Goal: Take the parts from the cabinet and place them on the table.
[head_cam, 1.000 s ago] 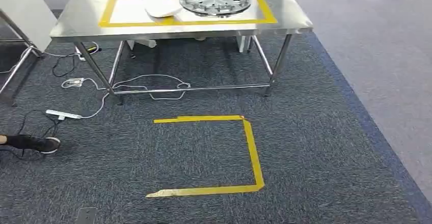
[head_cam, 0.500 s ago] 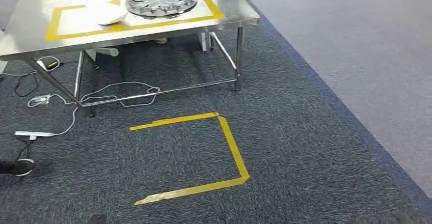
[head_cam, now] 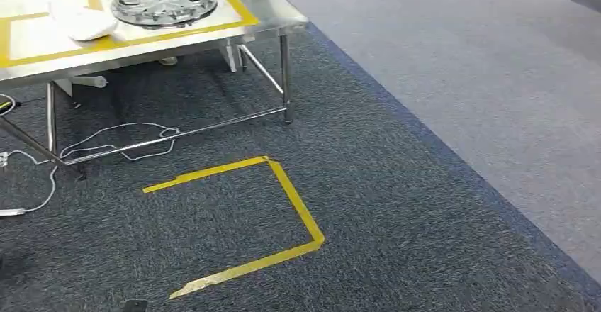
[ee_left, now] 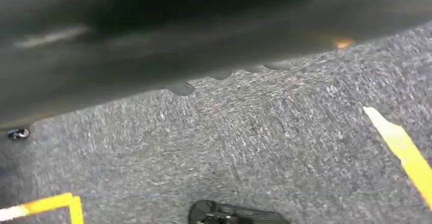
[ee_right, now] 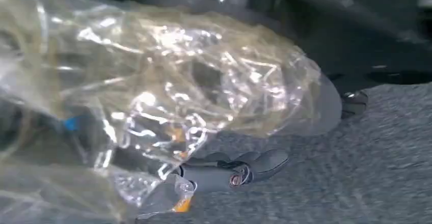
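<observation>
The right hand (ee_right: 229,175) gripped a crinkled clear plastic bag holding a part (ee_right: 153,107), its dark fingers curled beneath it; the left hand's state could not be told. Over 1 second the head view swung right, so the stainless steel table (head_cam: 273,25) slid toward the upper left corner: the robot was turning, the bag undelivered. A silver wheel cover (head_cam: 164,1) and white part (head_cam: 83,23) lay around the table's middle, inside yellow tape. Dark carpet (head_cam: 397,205) bore a yellow taped square (head_cam: 294,202).
</observation>
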Robot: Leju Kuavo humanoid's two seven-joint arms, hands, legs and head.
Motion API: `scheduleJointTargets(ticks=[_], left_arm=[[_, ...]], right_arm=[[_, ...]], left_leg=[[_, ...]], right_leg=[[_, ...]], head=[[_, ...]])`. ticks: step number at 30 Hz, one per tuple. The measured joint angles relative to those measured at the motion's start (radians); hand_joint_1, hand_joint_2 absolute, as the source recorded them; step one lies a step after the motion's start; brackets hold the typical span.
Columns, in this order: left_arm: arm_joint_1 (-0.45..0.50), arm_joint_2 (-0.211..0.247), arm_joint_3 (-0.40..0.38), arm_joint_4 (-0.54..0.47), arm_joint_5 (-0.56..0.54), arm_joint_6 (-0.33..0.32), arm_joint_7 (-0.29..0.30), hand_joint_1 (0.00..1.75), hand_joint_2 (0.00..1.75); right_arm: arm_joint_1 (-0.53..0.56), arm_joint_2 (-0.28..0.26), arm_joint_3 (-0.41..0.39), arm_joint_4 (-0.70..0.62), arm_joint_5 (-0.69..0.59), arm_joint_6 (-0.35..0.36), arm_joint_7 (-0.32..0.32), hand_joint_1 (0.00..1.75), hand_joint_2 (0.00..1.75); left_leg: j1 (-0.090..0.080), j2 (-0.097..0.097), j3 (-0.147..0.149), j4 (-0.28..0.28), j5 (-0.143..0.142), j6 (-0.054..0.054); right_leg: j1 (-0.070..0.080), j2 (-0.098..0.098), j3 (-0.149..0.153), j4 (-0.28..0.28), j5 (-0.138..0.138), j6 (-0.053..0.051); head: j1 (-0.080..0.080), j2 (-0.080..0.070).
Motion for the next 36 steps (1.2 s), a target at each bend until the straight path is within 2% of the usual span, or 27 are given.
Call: scheduleJointTargets(ticks=[1, 3, 4, 5, 9, 10, 11, 12, 14, 15, 16, 18, 19, 20, 21, 23, 24, 26, 27, 29, 30, 31, 32, 33, 34, 35, 36], left_arm=[[-0.001, -0.003, 0.0, 0.0, -0.004, 0.002, 0.0, 0.0, 0.0], [-0.005, -0.012, 0.0, 0.0, -0.009, 0.004, 0.0, 0.0, 0.0], [-0.006, -0.016, 0.0, 0.0, -0.01, 0.005, 0.0, 0.0, 0.0], [-0.005, -0.017, 0.0, 0.0, -0.01, 0.005, 0.0, 0.0, 0.0], [-0.012, -0.022, 0.0, 0.001, -0.003, 0.005, -0.003, 0.0, 0.0], [-0.013, -0.021, 0.002, 0.001, 0.009, 0.002, -0.005, 0.0, 0.0], [-0.012, -0.021, 0.008, 0.001, 0.021, -0.005, -0.008, 0.0, 0.0], [-0.01, -0.022, 0.015, 0.002, 0.034, -0.012, -0.008, 0.0, 0.0], [-0.005, -0.024, 0.035, 0.002, 0.076, -0.015, -0.013, 0.0, 0.0], [-0.005, -0.024, 0.054, 0.002, 0.105, -0.013, -0.014, 0.0, 0.0], [-0.005, -0.025, 0.073, 0.002, 0.128, -0.013, -0.014, 0.0, 0.0], [-0.007, -0.025, 0.113, 0.002, 0.165, -0.005, -0.013, 0.0, 0.0], [-0.007, -0.025, 0.132, 0.002, 0.176, 0.001, -0.008, 0.0, 0.0], [-0.006, -0.025, 0.148, 0.002, 0.183, 0.005, -0.004, 0.0, 0.0], [-0.008, -0.028, 0.161, 0.002, 0.186, 0.007, -0.004, 0.0, 0.0], [-0.014, -0.03, 0.18, 0.002, 0.192, 0.008, -0.002, 0.0, 0.0], [-0.016, -0.033, 0.185, 0.002, 0.193, 0.008, -0.002, 0.0, 0.0], [-0.019, -0.039, 0.199, 0.002, 0.202, 0.003, -0.002, 0.0, 0.0], [-0.017, -0.038, 0.206, 0.001, 0.204, -0.002, -0.002, 0.0, 0.0], [-0.015, -0.038, 0.214, 0.002, 0.193, -0.01, -0.002, 0.0, 0.0], [-0.016, -0.038, 0.216, 0.002, 0.188, -0.014, -0.002, 0.0, 0.0], [-0.018, -0.037, 0.219, 0.002, 0.179, -0.022, -0.002, 0.0, 0.0], [-0.02, -0.034, 0.22, 0.001, 0.171, -0.033, -0.003, 0.0, 0.0], [-0.022, -0.032, 0.221, 0.001, 0.167, -0.04, -0.004, 0.0, 0.0], [-0.024, -0.03, 0.221, 0.001, 0.161, -0.048, -0.005, 0.0, 0.0], [-0.025, -0.024, 0.222, 0.001, 0.161, -0.05, -0.006, 0.0, 0.0], [-0.025, -0.023, 0.223, 0.001, 0.16, -0.048, -0.006, 0.0, 0.0]], right_arm=[[0.003, 0.0, 0.001, 0.0, 0.001, -0.001, 0.0, 0.0, 0.0], [0.003, 0.0, 0.003, 0.0, 0.002, -0.001, -0.001, 0.0, 0.0], [0.0, 0.0, 0.004, 0.0, 0.002, -0.002, -0.001, 0.0, 0.0], [-0.005, 0.0, 0.005, 0.0, 0.003, -0.001, -0.001, 0.0, 0.0], [0.0, 0.002, 0.005, 0.0, 0.003, -0.003, -0.016, 0.0, 0.0], [0.0, 0.002, 0.005, 0.0, 0.004, -0.004, -0.025, 0.0, 0.0], [-0.003, 0.002, 0.005, 0.0, 0.004, -0.005, -0.031, 0.0, 0.0], [-0.007, 0.002, 0.005, 0.0, 0.005, -0.005, -0.035, 0.0, 0.0], [-0.008, 0.003, 0.006, 0.0, 0.006, -0.003, -0.037, 0.0, 0.0], [-0.006, 0.003, 0.006, 0.0, 0.008, -0.004, -0.029, 0.0, 0.0], [-0.004, 0.004, 0.006, 0.0, 0.014, -0.003, -0.012, 0.0, 0.0], [-0.004, 0.008, 0.01, 0.0, 0.019, -0.002, 0.006, 0.0, 0.0], [-0.006, 0.011, 0.014, 0.0, 0.02, 0.0, 0.01, 0.0, 0.0], [-0.008, 0.015, 0.014, 0.0, 0.021, 0.0, 0.012, 0.0, 0.0], [-0.011, 0.017, 0.015, 0.0, 0.021, 0.001, 0.014, 0.0, 0.0], [-0.008, 0.02, 0.019, 0.0, 0.023, 0.001, 0.015, 0.0, 0.0], [-0.005, 0.021, 0.021, 0.0, 0.024, 0.001, 0.016, 0.0, 0.0], [-0.005, 0.022, 0.023, 0.0, 0.025, 0.003, 0.015, 0.0, 0.0], [-0.009, 0.022, 0.023, 0.0, 0.024, 0.005, 0.014, 0.0, 0.0], [-0.015, 0.022, 0.023, 0.0, 0.018, 0.006, 0.01, 0.0, 0.0], [-0.014, 0.023, 0.023, 0.0, 0.015, 0.006, 0.008, 0.0, 0.0], [-0.011, 0.023, 0.023, 0.0, 0.012, 0.006, 0.005, 0.0, 0.0], [-0.01, 0.023, 0.023, 0.0, 0.01, 0.006, -0.002, 0.0, 0.0], [-0.01, 0.023, 0.023, 0.0, 0.009, 0.005, -0.006, 0.0, 0.0], [-0.012, 0.023, 0.023, 0.0, 0.008, 0.003, -0.01, 0.0, 0.0], [-0.017, 0.024, 0.023, 0.0, 0.008, 0.002, -0.01, 0.0, 0.0], [-0.02, 0.024, 0.023, 0.0, 0.008, -0.001, -0.01, 0.0, 0.0]], left_leg=[[0.0, 0.011, 0.0, 0.0, 0.0, 0.0], [0.0, 0.032, 0.004, 0.0, -0.002, -0.002], [-0.001, 0.04, 0.008, 0.0, -0.003, -0.006], [-0.009, 0.049, 0.009, 0.004, -0.007, -0.014], [-0.003, 0.077, 0.018, -0.002, -0.007, -0.039], [0.001, 0.032, 0.016, 0.011, -0.021, -0.048], [0.003, -0.007, 0.0, 0.048, -0.055, -0.05], [0.003, -0.024, -0.026, 0.114, -0.097, -0.051], [0.003, -0.034, -0.093, 0.267, -0.163, -0.051], [0.003, -0.035, -0.106, 0.292, -0.16, -0.05], [0.003, -0.036, -0.1, 0.276, -0.133, -0.048], [0.003, -0.051, -0.045, 0.147, -0.04, -0.04], [0.004, -0.09, -0.01, 0.061, 0.005, -0.034], [0.006, -0.135, 0.0, 0.032, 0.0, -0.027], [0.007, -0.128, 0.011, 0.006, -0.011, -0.028], [0.001, -0.114, 0.007, 0.01, -0.011, -0.026], [0.005, -0.104, 0.01, 0.001, -0.006, -0.019], [0.01, -0.074, 0.015, -0.009, -0.001, -0.007], [0.007, -0.06, 0.015, -0.009, -0.002, -0.006], [0.003, -0.024, 0.014, -0.009, -0.003, -0.005], [0.003, -0.009, 0.014, -0.009, -0.003, -0.005], [0.002, 0.004, 0.014, -0.009, -0.004, -0.005], [0.002, 0.014, 0.015, -0.009, -0.004, -0.006], [0.002, 0.025, 0.016, -0.009, -0.006, -0.009], [0.002, 0.037, 0.02, -0.009, -0.008, -0.012], [-0.004, 0.044, 0.022, -0.008, -0.01, -0.018], [-0.007, 0.051, 0.023, -0.008, -0.013, -0.026]], right_leg=[[-0.002, -0.002, 0.02, -0.033, 0.028, 0.0], [-0.002, -0.022, 0.118, -0.205, 0.109, -0.004], [-0.002, -0.068, 0.175, -0.299, 0.136, -0.008], [0.004, -0.084, 0.185, -0.322, 0.128, -0.014], [0.007, -0.042, 0.173, -0.329, 0.138, -0.04], [0.002, -0.034, 0.186, -0.333, 0.145, -0.048], [0.001, -0.025, 0.183, -0.333, 0.149, -0.054], [0.001, -0.013, 0.181, -0.333, 0.151, -0.058], [0.005, 0.015, 0.178, -0.333, 0.153, -0.06], [0.007, 0.029, 0.178, -0.332, 0.153, -0.061], [0.007, 0.042, 0.179, -0.332, 0.153, -0.061], [0.007, 0.071, 0.18, -0.328, 0.153, -0.06], [0.007, 0.086, 0.181, -0.326, 0.152, -0.059], [0.012, 0.096, 0.175, -0.319, 0.15, -0.053], [0.007, 0.111, 0.165, -0.315, 0.151, -0.046], [-0.001, 0.128, 0.156, -0.32, 0.159, -0.031], [0.002, 0.137, 0.146, -0.322, 0.161, -0.024], [0.007, 0.039, 0.123, -0.272, 0.126, -0.018], [0.004, 0.016, 0.088, -0.206, 0.091, -0.014], [0.0, 0.001, 0.007, -0.048, 0.028, -0.007], [-0.001, 0.001, -0.01, -0.015, 0.027, -0.005], [-0.002, 0.0, 0.001, -0.033, 0.048, -0.004], [-0.003, -0.004, 0.032, -0.09, 0.083, -0.004], [-0.003, -0.015, 0.079, -0.175, 0.122, -0.006], [-0.003, -0.043, 0.137, -0.272, 0.156, -0.008], [0.005, -0.084, 0.159, -0.318, 0.141, -0.014], [0.004, -0.068, 0.167, -0.32, 0.15, -0.023]], head=[[0.001, 0.0], [0.001, 0.0], [0.001, 0.0], [-0.001, 0.0], [-0.004, 0.0], [-0.007, 0.0], [-0.009, 0.0], [-0.01, 0.0], [-0.01, 0.0], [-0.009, 0.0], [-0.009, 0.0], [-0.01, 0.0], [-0.01, 0.0], [-0.008, 0.0], [-0.008, 0.0], [-0.01, 0.0], [-0.009, 0.0], [0.002, 0.0], [0.008, 0.0], [0.006, 0.0], [0.007, 0.0], [0.006, 0.0], [0.007, 0.0], [0.006, 0.0], [0.007, 0.0], [0.007, 0.0], [0.002, 0.0]])
